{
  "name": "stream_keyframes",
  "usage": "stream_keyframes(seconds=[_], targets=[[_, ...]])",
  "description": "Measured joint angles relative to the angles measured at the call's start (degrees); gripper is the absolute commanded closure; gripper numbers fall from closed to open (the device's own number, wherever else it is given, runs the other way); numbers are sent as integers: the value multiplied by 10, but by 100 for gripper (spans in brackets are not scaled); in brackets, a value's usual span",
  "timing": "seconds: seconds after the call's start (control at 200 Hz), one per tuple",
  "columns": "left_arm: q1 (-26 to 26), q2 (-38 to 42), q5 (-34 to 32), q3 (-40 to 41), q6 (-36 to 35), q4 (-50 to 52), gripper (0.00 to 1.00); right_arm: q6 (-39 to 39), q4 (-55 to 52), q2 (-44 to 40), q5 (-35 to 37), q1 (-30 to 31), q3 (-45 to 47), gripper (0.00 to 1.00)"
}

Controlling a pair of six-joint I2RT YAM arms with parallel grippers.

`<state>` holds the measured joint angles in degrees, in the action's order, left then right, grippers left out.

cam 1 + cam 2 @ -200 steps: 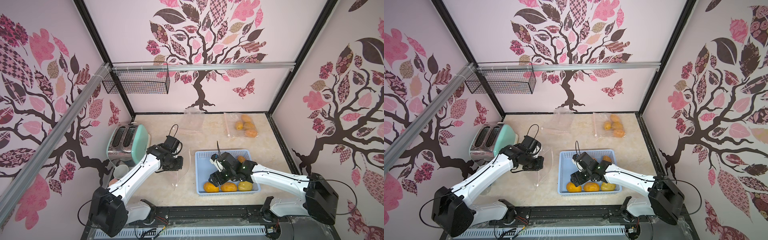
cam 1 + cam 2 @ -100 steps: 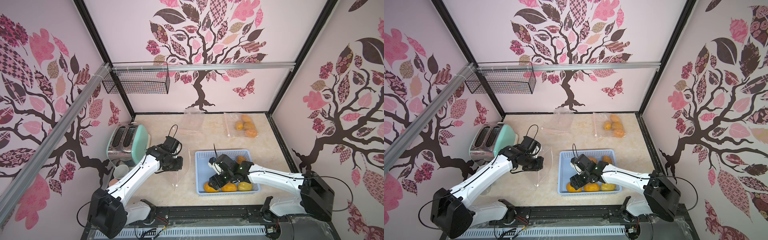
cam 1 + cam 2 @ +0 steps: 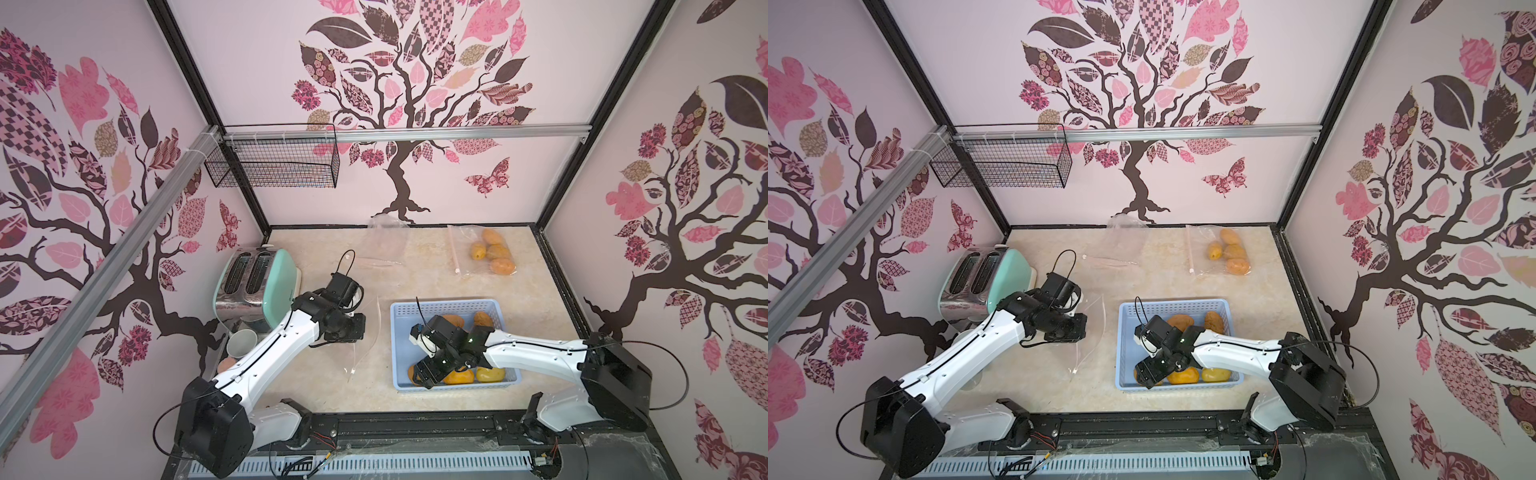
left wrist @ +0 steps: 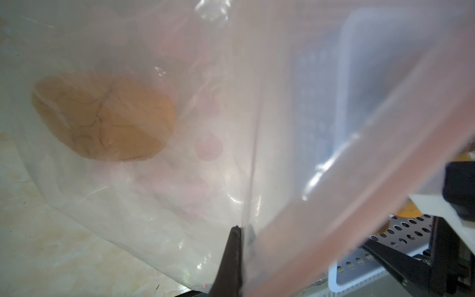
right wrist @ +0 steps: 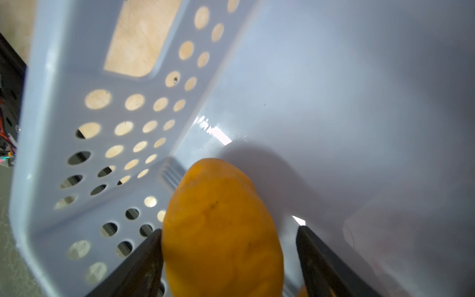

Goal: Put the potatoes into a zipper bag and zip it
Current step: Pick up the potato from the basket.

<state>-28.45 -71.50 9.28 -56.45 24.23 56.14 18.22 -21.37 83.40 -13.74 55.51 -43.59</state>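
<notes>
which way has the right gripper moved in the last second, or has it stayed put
Yes. In a top view the right gripper has slid toward the blue basket's near left corner, where it now straddles a potato.

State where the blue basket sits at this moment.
In a top view, the blue basket sits front right on the table, with the right end effector inside it.

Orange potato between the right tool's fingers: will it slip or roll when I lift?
The potato looks firm and oval, so it probably takes a squeeze but may swivel. Its skin seems smooth; the open right tool touches it on one side, so closing could roll it in the basket.
</notes>
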Motion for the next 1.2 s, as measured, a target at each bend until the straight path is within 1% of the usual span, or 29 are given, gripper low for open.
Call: stream_keyframes(seconds=[0.155,0.415,0.745,0.865,1.025,1.201], targets=[[0,0,0,1,2,0,100,4,4,21,22,0,-3,33],[0,0,0,3,3,-1,100,21,32,17,50,2,-3,41],[0,0,6,3,3,-3,100,33,64,-63,80,2,-3,46],[0,0,24,3,2,-6,100,50,95,-103,68,2,-2,48],[0,0,65,3,2,-12,100,90,173,-164,29,2,13,49],[0,-7,107,2,9,-18,100,138,265,-170,4,2,10,49]])
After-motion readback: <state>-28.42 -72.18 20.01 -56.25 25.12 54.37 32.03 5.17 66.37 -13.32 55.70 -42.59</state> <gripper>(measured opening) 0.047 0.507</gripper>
